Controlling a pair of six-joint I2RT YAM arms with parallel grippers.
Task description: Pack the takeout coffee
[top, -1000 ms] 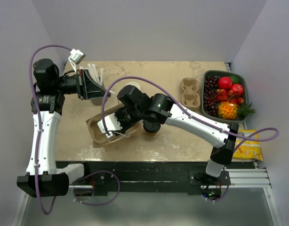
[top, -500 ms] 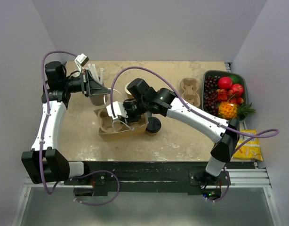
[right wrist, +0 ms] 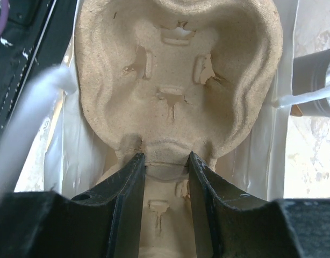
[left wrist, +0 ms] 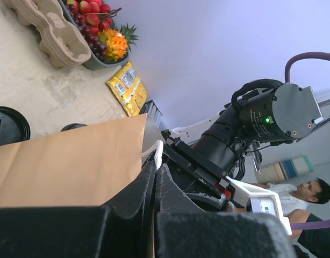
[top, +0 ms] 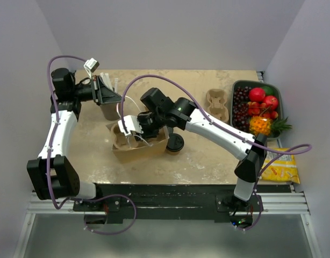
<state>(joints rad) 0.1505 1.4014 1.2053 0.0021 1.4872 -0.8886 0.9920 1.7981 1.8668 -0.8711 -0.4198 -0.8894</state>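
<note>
Since a second ago the left arm has pulled back, and the paper bag [top: 139, 153] has been lowered a little, still mouth up, ready for packing. The left gripper [left wrist: 156, 167] has its fingers pressed together, seemingly on the bag's handle [left wrist: 158, 152]. The right gripper [right wrist: 166, 161], pointing down, is clamped on the cup tray [right wrist: 176, 80] inside the bag. The coffee [top: 174, 144] waits just right of the bag.

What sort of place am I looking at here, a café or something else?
Probably a robotics lab staged as a takeout counter: two robot arms bolted to a walled-in table, a paper bag, cup carrier and lidded coffee, plus a man in the background.
</note>
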